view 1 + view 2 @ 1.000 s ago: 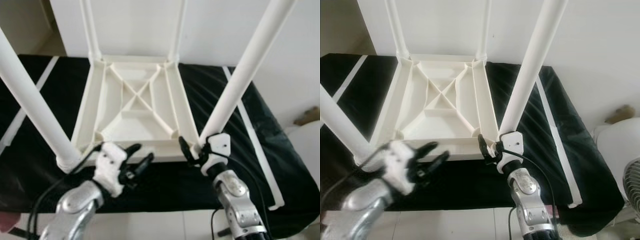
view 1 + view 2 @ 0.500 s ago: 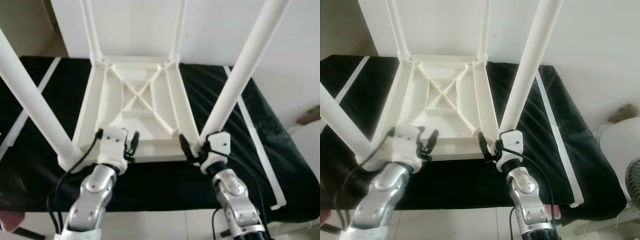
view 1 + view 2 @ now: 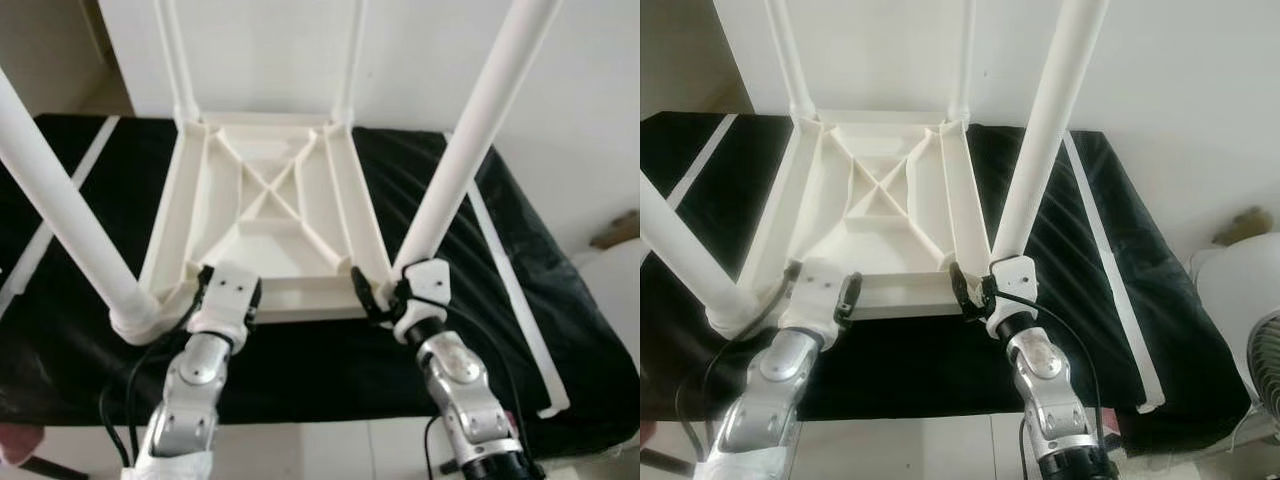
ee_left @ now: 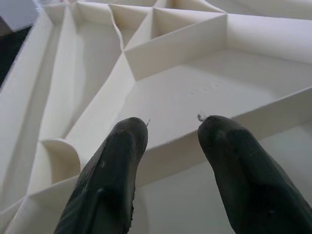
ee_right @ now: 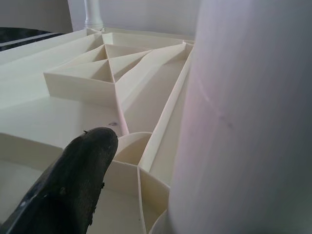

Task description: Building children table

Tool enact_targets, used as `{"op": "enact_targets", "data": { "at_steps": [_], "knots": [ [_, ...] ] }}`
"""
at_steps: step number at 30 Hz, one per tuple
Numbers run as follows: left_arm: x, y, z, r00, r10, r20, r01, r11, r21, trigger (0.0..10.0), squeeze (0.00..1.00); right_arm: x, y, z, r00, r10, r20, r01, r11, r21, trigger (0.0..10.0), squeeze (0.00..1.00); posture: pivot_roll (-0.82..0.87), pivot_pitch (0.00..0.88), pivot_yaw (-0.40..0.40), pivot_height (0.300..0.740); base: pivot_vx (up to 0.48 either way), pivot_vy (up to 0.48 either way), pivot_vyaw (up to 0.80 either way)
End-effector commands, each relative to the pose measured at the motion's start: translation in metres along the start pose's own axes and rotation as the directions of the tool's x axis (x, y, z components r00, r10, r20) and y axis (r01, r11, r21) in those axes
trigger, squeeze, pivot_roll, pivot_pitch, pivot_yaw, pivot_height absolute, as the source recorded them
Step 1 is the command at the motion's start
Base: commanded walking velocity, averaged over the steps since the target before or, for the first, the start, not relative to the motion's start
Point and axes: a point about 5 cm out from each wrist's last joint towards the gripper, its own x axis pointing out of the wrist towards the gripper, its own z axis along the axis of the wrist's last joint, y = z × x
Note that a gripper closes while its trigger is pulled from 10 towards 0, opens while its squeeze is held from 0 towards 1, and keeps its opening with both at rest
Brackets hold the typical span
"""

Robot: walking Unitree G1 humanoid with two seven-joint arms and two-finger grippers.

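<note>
On top of the black sheet (image 3: 560, 300) sat the white plastic children table (image 3: 265, 215), flipped upside down so the ribbed underside faced up, with all four legs poking upward. Near right leg (image 3: 470, 130) and near left leg (image 3: 60, 200) leaned out toward the camera, while the two far legs stood back by the white wall (image 3: 1180, 90).

Left gripper (image 4: 168, 141) was at the near edge of the table, close to the left corner. Its two black fingers (image 4: 117, 165) were spread a bit apart, both reaching over the thin rim there, not pinching it.

Right gripper (image 3: 385, 297) was at the near right corner, right at the base of the near right leg. From its wrist camera one black finger (image 5: 73, 185) sat just inside the corner socket and the leg was huge beside it, so it looked wrapped around the leg base, though the other finger was hidden.
</note>
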Motion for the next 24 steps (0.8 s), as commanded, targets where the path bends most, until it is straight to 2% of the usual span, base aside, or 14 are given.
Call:
{"op": "enact_targets", "data": {
  "at_steps": [1, 5, 6, 8, 10, 11, 18, 20, 22, 23, 24],
  "knots": [
    [-0.011, 0.035, -0.024, 0.820, 0.563, -0.108, -0.556, 0.826, 0.091, 10.0, 0.00, 0.003, 0.005, -0.001, 0.999, 0.038, -0.005, -0.038, 0.999, -0.008, 10.0, 0.00, -0.05, 0.126, -0.028, 0.740, 0.000, 0.000, 0.00],
    [-0.016, 0.049, -0.034, 0.742, 0.655, -0.146, -0.638, 0.756, 0.147, 10.0, 0.00, 0.005, 0.006, -0.001, 0.999, 0.049, -0.006, -0.049, 0.999, -0.011, 10.0, 0.00, -0.04, 0.127, -0.031, 0.740, 0.000, 0.000, 0.00],
    [-0.016, 0.049, -0.034, 0.742, 0.655, -0.146, -0.638, 0.756, 0.147, 10.0, 0.00, 0.005, 0.006, -0.001, 0.999, 0.049, -0.006, -0.049, 0.999, -0.011, 10.0, 0.00, -0.04, 0.127, -0.031, 0.740, 0.000, 0.000, 0.00],
    [-0.021, 0.057, -0.039, 0.696, 0.702, -0.152, -0.677, 0.711, 0.189, 10.0, 0.00, 0.005, 0.007, -0.002, 0.998, 0.056, -0.009, -0.056, 0.998, -0.011, 10.0, 0.00, -0.04, 0.127, -0.031, 0.740, 0.000, 0.000, 0.00],
    [-0.022, 0.059, -0.040, 0.683, 0.714, -0.156, -0.686, 0.700, 0.199, 10.0, 0.00, 0.005, 0.007, -0.002, 0.998, 0.058, -0.009, -0.058, 0.998, -0.011, 10.0, 0.00, -0.04, 0.126, -0.031, 0.740, 0.000, 0.000, 0.00],
    [-0.026, 0.063, -0.044, 0.662, 0.731, -0.162, -0.702, 0.682, 0.205, 10.0, 0.00, 0.005, 0.007, -0.004, 0.998, 0.064, -0.014, -0.064, 0.998, -0.013, 10.0, 0.00, -0.04, 0.128, -0.031, 0.740, 0.000, 0.000, 0.00],
    [-0.034, 0.061, -0.049, 0.663, 0.733, -0.156, -0.700, 0.680, 0.221, 10.0, 0.00, 0.000, 0.001, -0.007, 0.998, 0.059, -0.029, -0.059, 0.998, -0.021, 10.0, 0.00, -0.04, 0.126, -0.028, 0.740, 0.000, 0.000, 0.00],
    [-0.040, 0.059, -0.054, 0.690, 0.711, -0.137, -0.677, 0.700, 0.226, 10.0, 0.00, -0.004, -0.002, -0.009, 0.998, 0.054, -0.036, -0.055, 0.998, -0.025, 10.0, 0.00, -0.04, 0.123, -0.024, 0.740, 0.000, 0.000, 0.00],
    [-0.040, 0.059, -0.054, 0.690, 0.711, -0.137, -0.677, 0.700, 0.226, 10.0, 0.00, -0.004, -0.002, -0.009, 0.998, 0.054, -0.036, -0.055, 0.998, -0.025, 10.0, 0.00, -0.04, 0.123, -0.024, 0.740, 0.000, 0.000, 0.00],
    [-0.042, 0.058, -0.056, 0.701, 0.701, -0.131, -0.666, 0.709, 0.231, 10.0, 0.00, -0.005, -0.003, -0.009, 0.998, 0.053, -0.038, -0.054, 0.998, -0.026, 10.0, 0.00, -0.04, 0.122, -0.023, 0.740, 0.000, 0.000, 0.00],
    [-0.044, 0.055, -0.058, 0.755, 0.646, -0.109, -0.619, 0.758, 0.203, 10.0, 0.00, -0.005, -0.004, -0.010, 0.998, 0.051, -0.040, -0.052, 0.998, -0.028, 10.0, 0.00, -0.04, 0.122, -0.021, 0.740, 0.000, 0.000, 0.00]
  ]
}}
